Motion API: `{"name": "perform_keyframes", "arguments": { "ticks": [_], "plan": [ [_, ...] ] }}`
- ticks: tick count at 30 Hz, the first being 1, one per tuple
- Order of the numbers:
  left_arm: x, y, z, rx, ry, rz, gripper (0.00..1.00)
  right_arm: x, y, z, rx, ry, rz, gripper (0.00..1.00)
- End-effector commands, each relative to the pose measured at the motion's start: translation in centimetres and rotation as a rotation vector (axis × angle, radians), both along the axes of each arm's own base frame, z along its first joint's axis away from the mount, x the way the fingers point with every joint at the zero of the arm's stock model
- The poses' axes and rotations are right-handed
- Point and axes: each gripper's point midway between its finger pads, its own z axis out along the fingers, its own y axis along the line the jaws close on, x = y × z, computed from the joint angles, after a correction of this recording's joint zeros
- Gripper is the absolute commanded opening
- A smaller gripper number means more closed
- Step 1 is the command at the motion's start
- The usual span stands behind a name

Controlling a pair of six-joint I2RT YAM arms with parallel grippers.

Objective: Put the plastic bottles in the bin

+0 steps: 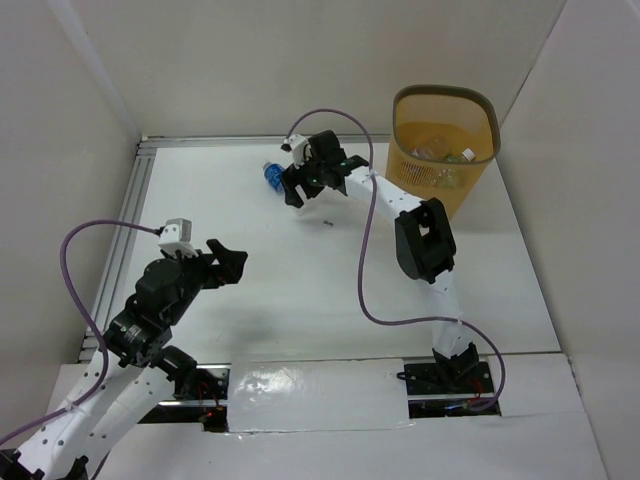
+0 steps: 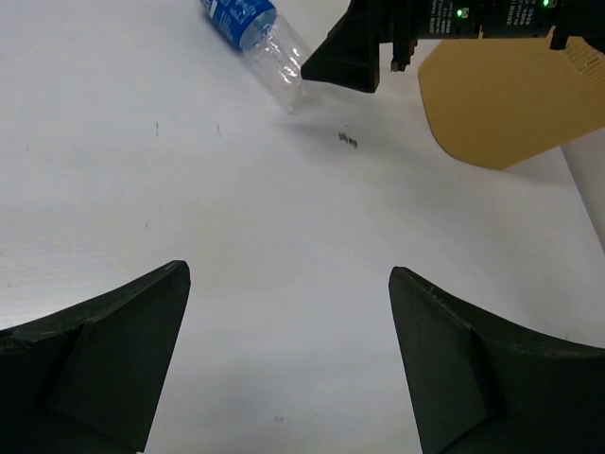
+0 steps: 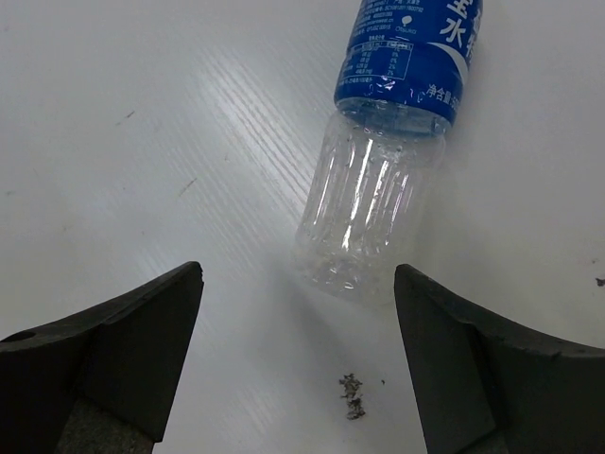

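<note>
Where the last loose bottle lies: you find the blue-labelled bottle (image 1: 270, 175) flat on the bench (image 1: 300, 290), in the far part, left of the bin (image 1: 455, 190) and well apart from it.
Long axis: it runs on a slant in your top view, from far-left to near-right.
Pointing: the blue label end faces the far-left corner; the clear base faces your right end effector (image 3: 298, 284).
Right end effector: released, with its jaws wide. The bottle's base sits just ahead of the tips and in line with the gap, not touching either finger.
Left end effector (image 1: 230, 262): released and empty, hanging over the near-left bench, well apart from the bottle.
Bin: upright at the far-right corner, mouth up, with other bottles (image 1: 435, 152) lying inside.
Edges: the bottle is near the bench's far edge and the back wall; the bin stands close to the right wall.
Open room: you have bare bench between the two arms and across the middle.
Mark: a small dark speck (image 3: 352, 395) lies on the bench just near of the bottle's base.
</note>
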Motion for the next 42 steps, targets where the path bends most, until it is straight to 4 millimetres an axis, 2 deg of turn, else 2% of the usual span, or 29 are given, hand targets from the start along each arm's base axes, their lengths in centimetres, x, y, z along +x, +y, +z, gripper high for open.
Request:
{"name": "perform_keyframes", "arguments": {
  "ticks": [1, 4, 6, 8, 11, 13, 15, 16, 18, 19, 20, 21, 23, 24, 25, 26, 27, 29, 30, 31, 33, 34, 35, 36, 37, 39, 40, 41, 42],
  "plan": [
    [-0.3, 0.4, -0.2, -0.023, 0.016, 0.025, 0.99, 1.0, 1.6, 0.9, 0.042, -0.013, -0.044, 0.89],
    [-0.4, 0.2, -0.2, -0.034, 0.019, 0.018, 0.99, 2.0, 1.4, -1.0, 0.02, -0.012, -0.09, 0.91],
    [-0.4, 0.0, -0.5, -0.031, 0.03, 0.01, 0.99, 2.5, 1.7, -1.5, 0.012, -0.028, -0.115, 0.93],
    [-0.4, -0.1, -0.9, -0.024, 0.048, 0.001, 0.99, 2.8, 1.7, -3.5, -0.007, -0.012, -0.123, 1.0],
    [-0.4, -0.4, -0.7, -0.035, 0.052, -0.007, 0.98, 3.4, 1.5, -5.4, -0.039, -0.019, -0.131, 1.0],
    [-0.3, -0.4, -0.9, -0.03, 0.061, -0.007, 0.98, 3.7, 1.4, -5.8, -0.048, -0.03, -0.133, 1.0],
    [-0.2, -0.5, -1.1, -0.026, 0.069, -0.006, 0.98, 3.8, 1.5, -6.3, -0.053, -0.034, -0.128, 0.94],
    [-0.3, -0.5, -1.1, -0.034, 0.072, -0.004, 0.98, 3.8, 1.8, -6.1, -0.04, -0.036, -0.116, 0.84],
    [-0.3, -0.5, -1.1, -0.034, 0.072, -0.004, 0.98, 3.6, 1.1, -6.5, -0.043, -0.022, -0.118, 0.73],
    [-0.2, -0.5, -1.3, -0.03, 0.08, -0.004, 0.98, 3.5, 1.6, -5.4, -0.019, -0.036, -0.09, 0.67],
    [-0.2, -0.5, -1.3, -0.03, 0.08, -0.004, 0.98, 3.7, 1.0, -4.7, -0.009, -0.038, -0.094, 0.57],
    [-0.1, -0.8, -1.8, -0.027, 0.091, -0.012, 0.98, 3.4, 1.0, -4.6, -0.006, -0.032, -0.086, 0.51],
    [0.1, -1.1, -1.6, -0.035, 0.082, -0.021, 0.98, 3.2, 0.9, -3.5, 0.018, -0.031, -0.07, 0.43],
    [0.3, -1.2, -1.2, -0.042, 0.068, -0.022, 0.98, 2.9, 1.0, -2.2, 0.033, -0.038, -0.059, 0.36],
    [0.3, -1.3, -1.9, -0.034, 0.088, -0.03, 0.98, 3.0, 0.6, -1.5, 0.039, -0.043, -0.052, 0.32],
    [0.5, -1.5, -2.0, -0.034, 0.089, -0.03, 0.98, 2.4, 0.9, -0.6, 0.061, -0.033, -0.021, 0.29],
    [0.5, -1.5, -2.0, -0.026, 0.086, -0.033, 0.98, 2.2, 0.4, 1.4, 0.074, -0.051, -0.006, 0.25],
    [0.7, -1.7, -2.2, -0.029, 0.085, -0.041, 0.98, 0.8, 0.5, 3.5, 0.11, -0.056, 0.086, 0.21],
    [0.8, -2.0, -2.2, -0.032, 0.085, -0.05, 0.98, 0.3, 0.1, 6.4, 0.136, -0.093, 0.112, 0.18],
    [0.9, -2.0, -2.5, -0.023, 0.083, -0.053, 0.98, -0.8, 0.1, 7.2, 0.143, -0.086, 0.151, 0.18],
    [1.2, -2.3, -2.6, -0.03, 0.076, -0.063, 0.98, -1.9, -0.7, 10.5, 0.178, -0.138, 0.235, 0.13],
    [1.2, -2.6, -3.1, -0.029, 0.085, -0.073, 0.98, -3.2, -1.0, 13.7, 0.201, -0.184, 0.27, 0.13],
    [1.3, -2.8, -3.7, -0.026, 0.098, -0.083, 0.98, -3.1, -2.3, 15.3, 0.208, -0.231, 0.291, 0.12],
    [1.6, -3.0, -3.3, -0.034, 0.082, -0.084, 0.98, -3.8, -2.5, 17.2, 0.233, -0.263, 0.325, 0.11],
    [1.7, -3.3, -3.3, -0.039, 0.081, -0.097, 0.98, -4.8, -3.0, 20.2, 0.25, -0.319, 0.328, 0.11],
    [2.0, -3.7, -4.0, -0.026, 0.095, -0.111, 0.98, -4.9, -4.9, 23.2, 0.262, -0.392, 0.312, 0.11],
    [2.2, -4.0, -3.8, -0.034, 0.084, -0.122, 0.98, -5.3, -5.9, 25.9, 0.267, -0.459, 0.291, 0.11],
    [2.4, -4.1, -3.8, -0.035, 0.082, -0.122, 0.98, -5.0, -6.8, 27.5, 0.269, -0.514, 0.265, 0.11],
    [2.5, -4.4, -4.2, -0.023, 0.091, -0.135, 0.98, -4.3, -8.4, 28.7, 0.273, -0.536, 0.207, 0.11]
  ]
}}
